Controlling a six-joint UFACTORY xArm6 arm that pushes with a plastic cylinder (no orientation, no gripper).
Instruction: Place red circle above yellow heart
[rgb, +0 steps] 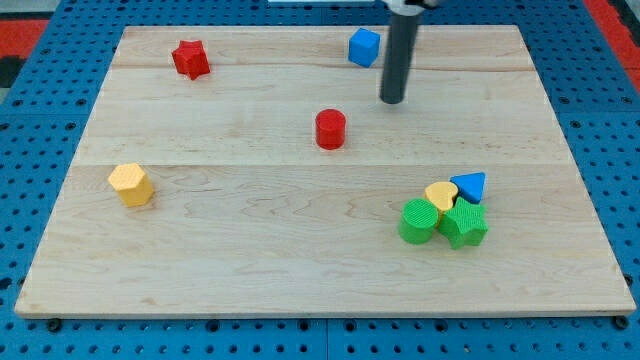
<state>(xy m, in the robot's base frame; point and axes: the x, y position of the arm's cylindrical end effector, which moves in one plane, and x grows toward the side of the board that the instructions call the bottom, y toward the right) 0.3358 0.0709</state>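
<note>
Since my tip (393, 100), a bare rod holding nothing, sits toward the top edge, up-right of the red circle (330, 129), it should circle to the block's left and push it right, stopping just above the yellow heart (440, 194) a little below and right of centre.

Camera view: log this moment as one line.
tip: up-right of red circle, apart | yellow heart: lower right, among green blocks, blue triangle | placement: not done

You see my tip (393, 100) up and right of the red circle (330, 130), apart from it; the yellow heart (440, 195) sits lower right among green blocks.
</note>
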